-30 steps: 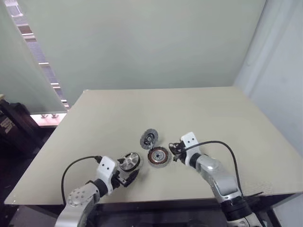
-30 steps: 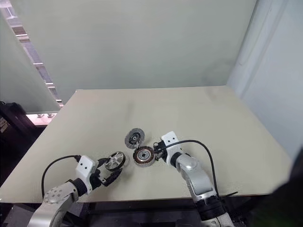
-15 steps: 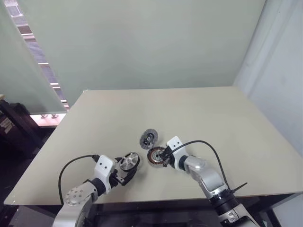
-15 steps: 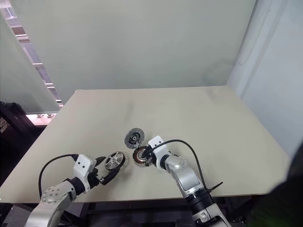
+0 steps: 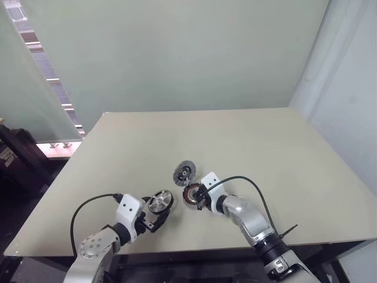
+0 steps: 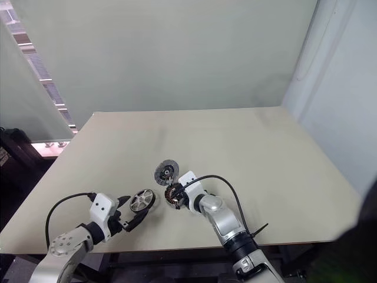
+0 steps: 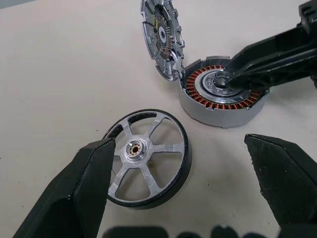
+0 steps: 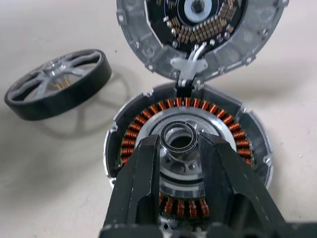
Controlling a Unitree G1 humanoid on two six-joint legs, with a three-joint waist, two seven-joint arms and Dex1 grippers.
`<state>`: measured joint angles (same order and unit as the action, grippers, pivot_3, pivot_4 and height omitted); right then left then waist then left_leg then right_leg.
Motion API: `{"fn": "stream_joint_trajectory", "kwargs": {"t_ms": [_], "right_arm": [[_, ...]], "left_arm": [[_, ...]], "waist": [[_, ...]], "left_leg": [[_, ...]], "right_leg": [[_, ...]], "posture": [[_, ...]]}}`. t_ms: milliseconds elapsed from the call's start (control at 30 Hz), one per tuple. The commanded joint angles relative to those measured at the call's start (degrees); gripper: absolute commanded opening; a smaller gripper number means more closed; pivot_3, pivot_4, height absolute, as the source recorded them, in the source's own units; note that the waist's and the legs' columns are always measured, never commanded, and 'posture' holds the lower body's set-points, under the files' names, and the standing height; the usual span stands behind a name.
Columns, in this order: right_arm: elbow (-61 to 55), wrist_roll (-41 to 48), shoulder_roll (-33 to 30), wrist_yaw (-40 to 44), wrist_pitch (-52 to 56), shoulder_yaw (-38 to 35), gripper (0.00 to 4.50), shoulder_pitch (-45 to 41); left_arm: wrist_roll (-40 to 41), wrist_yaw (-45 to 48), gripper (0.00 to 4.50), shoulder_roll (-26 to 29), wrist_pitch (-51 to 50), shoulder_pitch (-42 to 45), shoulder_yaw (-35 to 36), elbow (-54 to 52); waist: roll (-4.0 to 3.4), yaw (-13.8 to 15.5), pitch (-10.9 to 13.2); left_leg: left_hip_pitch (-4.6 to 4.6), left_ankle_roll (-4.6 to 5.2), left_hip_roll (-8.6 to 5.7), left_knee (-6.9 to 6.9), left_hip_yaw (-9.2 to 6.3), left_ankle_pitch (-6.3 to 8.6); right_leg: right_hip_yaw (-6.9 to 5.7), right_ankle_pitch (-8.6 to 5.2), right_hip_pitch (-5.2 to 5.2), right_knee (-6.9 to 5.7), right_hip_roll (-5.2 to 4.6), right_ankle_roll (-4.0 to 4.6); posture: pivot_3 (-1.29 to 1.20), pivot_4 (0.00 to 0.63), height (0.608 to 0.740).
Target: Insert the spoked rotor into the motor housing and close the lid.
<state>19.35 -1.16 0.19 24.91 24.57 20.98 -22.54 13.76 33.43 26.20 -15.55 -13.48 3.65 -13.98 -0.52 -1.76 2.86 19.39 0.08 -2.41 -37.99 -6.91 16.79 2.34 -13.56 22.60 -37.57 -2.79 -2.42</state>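
A: Looking down the right wrist view, the motor housing [image 8: 188, 148] is a round grey metal cup ringed with copper-coloured windings around a shiny central bearing. The right gripper [image 8: 181, 144] has its two black fingers set close together on either side of that bearing ring, narrowly parted; I cannot tell whether they actually clamp it.

B: And the lid [image 8: 198, 29]?

A: Hinged up at the housing's far edge, tilted, its inner face studded with small components, a scalloped silver rim around it. The head views give it as a small dark-centred disc [image 5: 185, 173] just beyond the housing.

B: The spoked rotor [image 7: 146, 158]?

A: Flat on the beige table [image 5: 247, 147], beside the housing but apart from it: a black outer ring, six bright metal spokes, a brass-coloured hub. The left wrist view shows the left gripper [image 7: 190, 186] spread wide, holding nothing, with the rotor lying between its blunt matte fingers [image 7: 81, 188].
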Motion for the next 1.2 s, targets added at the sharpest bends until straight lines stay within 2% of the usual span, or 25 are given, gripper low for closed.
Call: {"fn": "stream_joint_trajectory", "kwargs": {"t_ms": [33,1200], "right_arm": [[-0.44,-0.45,0.4,-0.05,-1.95,-0.46,1.16,-2.09],[1.93,-1.68,1.54,0.5,-2.73,0.39,1.16,-2.03]], "left_arm": [[0.52,-0.12,4.5,0.54,0.68,0.07,1.41,-2.53],[0.81,0.52,4.5,0.14,1.81,0.22,1.33,-1.17]], "waist": [[0.0,-0.02,0.0],[-0.02,-1.06,0.01]], "left_leg": [[0.0,0.0,0.0,0.0,0.0,0.0],[0.01,0.0,0.01,0.04,-0.02,0.0]], "right_leg": [[0.0,0.0,0.0,0.0,0.0,0.0],[0.0,0.0,0.03,0.0,0.0,0.0]], "posture": [[0.0,0.0,0.74],[0.0,0.0,0.74]]}}
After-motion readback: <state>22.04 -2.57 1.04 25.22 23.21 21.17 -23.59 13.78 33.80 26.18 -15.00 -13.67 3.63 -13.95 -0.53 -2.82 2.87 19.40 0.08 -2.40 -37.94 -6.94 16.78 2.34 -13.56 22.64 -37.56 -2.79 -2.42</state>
